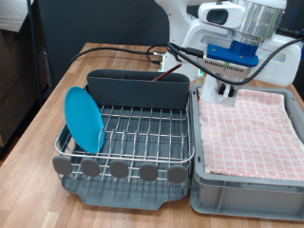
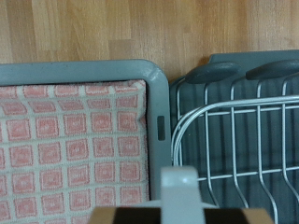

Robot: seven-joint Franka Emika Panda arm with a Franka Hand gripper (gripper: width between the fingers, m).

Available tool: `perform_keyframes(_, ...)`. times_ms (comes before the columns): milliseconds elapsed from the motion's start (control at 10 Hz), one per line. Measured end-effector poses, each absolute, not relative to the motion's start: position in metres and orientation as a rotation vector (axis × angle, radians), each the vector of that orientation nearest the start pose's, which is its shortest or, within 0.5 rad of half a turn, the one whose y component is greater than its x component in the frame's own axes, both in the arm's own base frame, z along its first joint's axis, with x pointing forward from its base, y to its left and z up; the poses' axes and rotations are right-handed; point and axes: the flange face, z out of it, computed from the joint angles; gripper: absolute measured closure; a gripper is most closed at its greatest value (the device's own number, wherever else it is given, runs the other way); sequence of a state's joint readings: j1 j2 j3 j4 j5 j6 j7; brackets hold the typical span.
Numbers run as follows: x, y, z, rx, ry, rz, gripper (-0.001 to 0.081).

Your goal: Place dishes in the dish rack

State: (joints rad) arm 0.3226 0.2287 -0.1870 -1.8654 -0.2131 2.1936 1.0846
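The dark grey dish rack [image 1: 133,133] with its wire grid stands at the exterior view's left. The light-blue plate [image 1: 84,119] stands upright in its left side. The tall cutlery bin [image 1: 138,87] runs along its far side. My gripper [image 1: 223,93] hangs over the gap between the rack and the crate, near the bin's right end. It appears shut on the small white cup [image 1: 220,87], which shows between the fingers in the wrist view [image 2: 177,187]. The rack's corner [image 2: 243,140] lies below. A reddish thing [image 1: 169,68] sticks up out of the bin; whether it is the spoon is unclear.
A grey crate [image 1: 247,195] lined with a pink checked cloth [image 1: 252,128] sits right of the rack; its rim [image 2: 93,70] and the cloth [image 2: 65,140] fill the wrist view's left half. Round grey knobs [image 1: 119,168] line the rack's near edge. Black cables [image 1: 123,52] lie behind.
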Motion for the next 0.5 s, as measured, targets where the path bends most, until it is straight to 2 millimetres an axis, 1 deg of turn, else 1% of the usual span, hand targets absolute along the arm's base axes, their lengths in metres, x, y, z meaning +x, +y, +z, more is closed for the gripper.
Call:
perform_keyframes(300,0.625,0.074,0.406,-2.963,1.272,-0.39,0.0734)
perform_keyframes(500,0.63,0.068,0.4,-2.967,1.25,-0.363,0.0734)
